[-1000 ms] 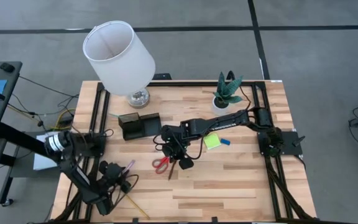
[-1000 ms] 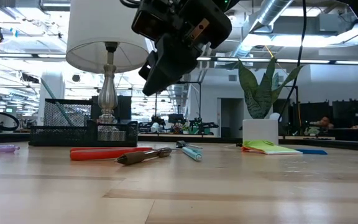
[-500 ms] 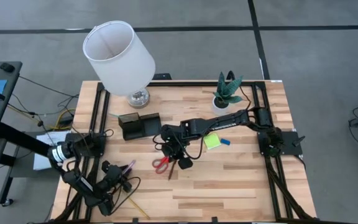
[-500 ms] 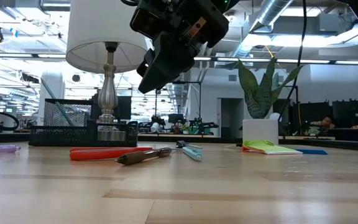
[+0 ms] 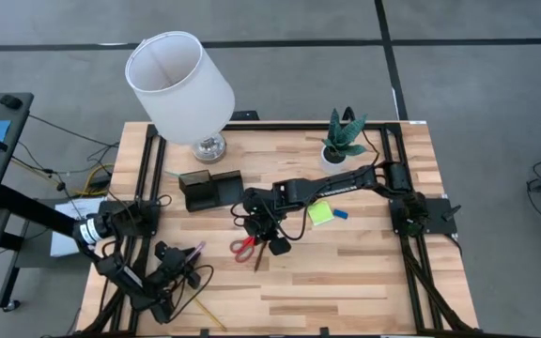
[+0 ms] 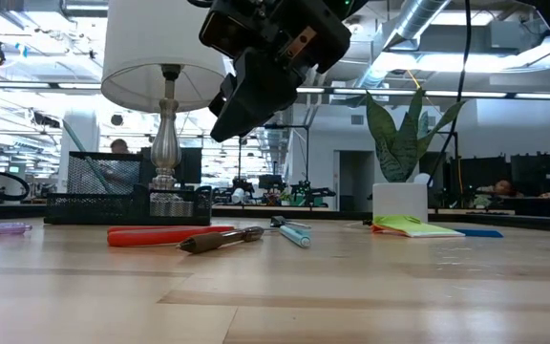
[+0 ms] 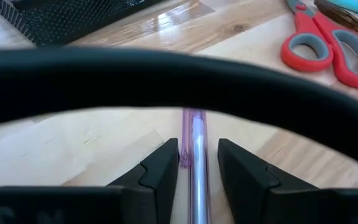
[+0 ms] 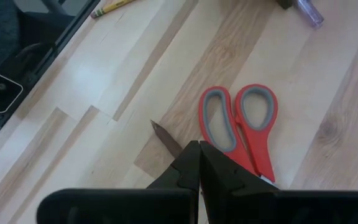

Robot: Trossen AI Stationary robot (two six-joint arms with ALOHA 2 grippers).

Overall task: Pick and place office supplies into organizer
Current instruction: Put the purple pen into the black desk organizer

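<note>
A pink pen (image 7: 194, 140) lies flat on the table near its left edge (image 5: 195, 251). My left gripper (image 7: 197, 163) is open and low over it, one finger on each side of the barrel; I cannot tell whether either finger touches it. My right gripper (image 6: 220, 129) is shut and hangs well above the red-handled scissors (image 8: 244, 127), which lie flat mid-table (image 5: 244, 247). A dark pen (image 6: 222, 239) lies beside the scissors. The black organizer (image 5: 209, 188) stands behind them.
A light blue pen (image 6: 294, 233), a lime-green sticky pad (image 5: 321, 213) and a blue eraser (image 5: 341, 213) lie right of the scissors. A yellow pencil (image 5: 205, 313) lies at the near left. The lamp (image 5: 181, 84) and potted plant (image 5: 343, 139) stand along the far edge.
My left gripper has come down toward the pink pen, tipping a little, and its finger gap looks unchanged. The pen has stayed where it lay.
</note>
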